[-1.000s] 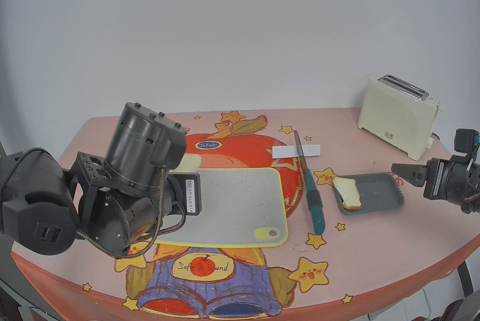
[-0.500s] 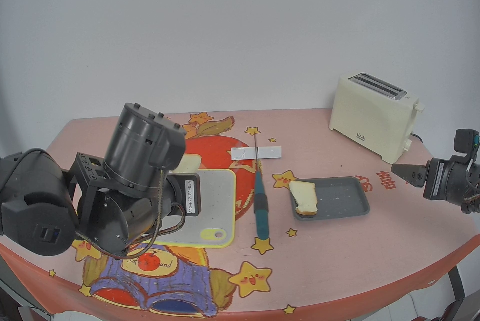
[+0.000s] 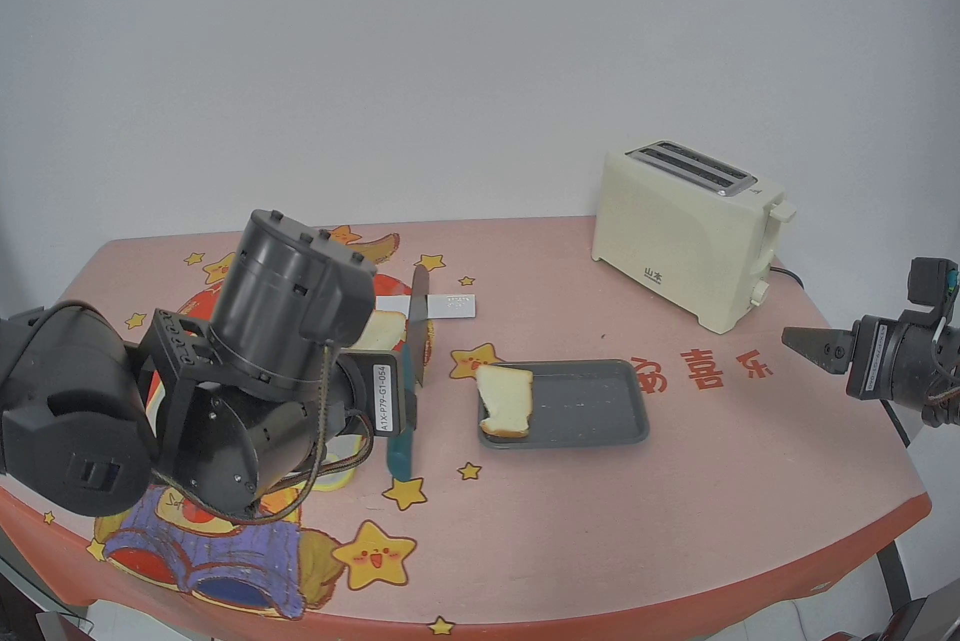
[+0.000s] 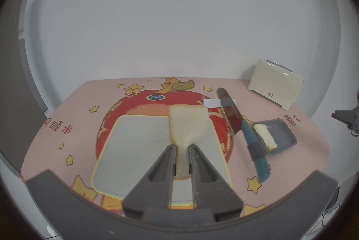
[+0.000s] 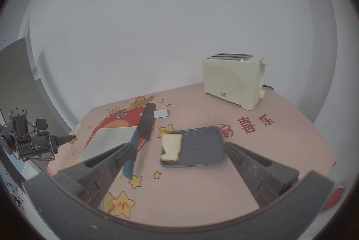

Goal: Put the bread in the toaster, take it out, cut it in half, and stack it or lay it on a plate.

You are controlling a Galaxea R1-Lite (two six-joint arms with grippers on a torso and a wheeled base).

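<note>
My left gripper (image 4: 182,147) is shut on a pale slice of bread (image 4: 188,126), held upright above the grey cutting board (image 4: 131,147); that slice peeks out past the wrist in the head view (image 3: 381,331). A second piece of bread (image 3: 505,400) lies on the left end of the grey plate (image 3: 590,403). The cream toaster (image 3: 685,233) stands at the back right with its slots showing nothing. A teal-handled knife (image 3: 408,393) lies between board and plate. My right gripper (image 3: 815,345) is open, off the table's right side, level with the plate.
A white paper strip (image 3: 445,305) lies under the knife's blade tip. The pink table (image 3: 600,523) has a cartoon print and bare room in front of the plate. The toaster's cord (image 3: 795,278) trails off the right edge.
The head camera has swung to the right, so the table's things sit further left in the picture. Both arms keep the same pose, the left still gripping its slice.
</note>
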